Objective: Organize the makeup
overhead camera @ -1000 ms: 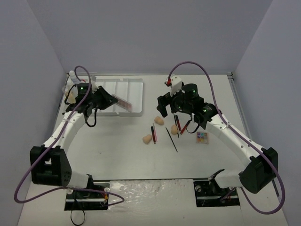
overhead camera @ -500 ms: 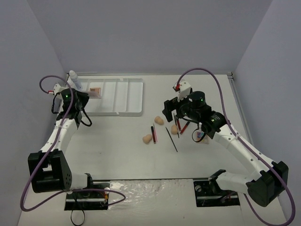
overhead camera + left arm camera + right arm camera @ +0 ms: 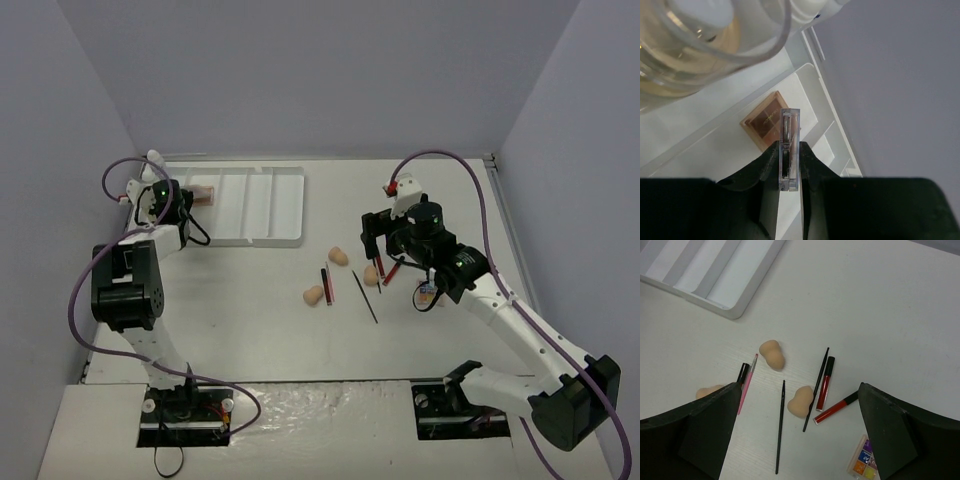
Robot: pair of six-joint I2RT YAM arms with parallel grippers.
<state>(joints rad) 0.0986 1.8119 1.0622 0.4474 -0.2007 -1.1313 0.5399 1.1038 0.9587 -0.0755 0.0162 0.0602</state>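
My left gripper [image 3: 168, 203] is at the tray's left end, shut on a thin clear palette case [image 3: 789, 150] held edge-on. A brown eyeshadow palette [image 3: 768, 120] lies in the white tray [image 3: 255, 205] just beyond it, also seen from above [image 3: 203, 192]. A clear tan-filled tube [image 3: 695, 50] and a white bottle [image 3: 155, 158] stand close by. My right gripper [image 3: 378, 250] is open above three peach sponges [image 3: 772, 354] [image 3: 802, 401] [image 3: 707, 391], three red gloss tubes [image 3: 826, 384], black pencils [image 3: 780, 427], a pink pencil [image 3: 746, 385] and a colourful palette [image 3: 866, 460].
The tray's corner [image 3: 735, 315] lies up-left of the loose items in the right wrist view. Grey walls close the table at the back and both sides. The left arm is folded tight against the left wall.
The left arm pulled back from the tray's middle to its far left end and folded up; a brown palette now lies in the tray. The right arm shifted slightly right and nearer.
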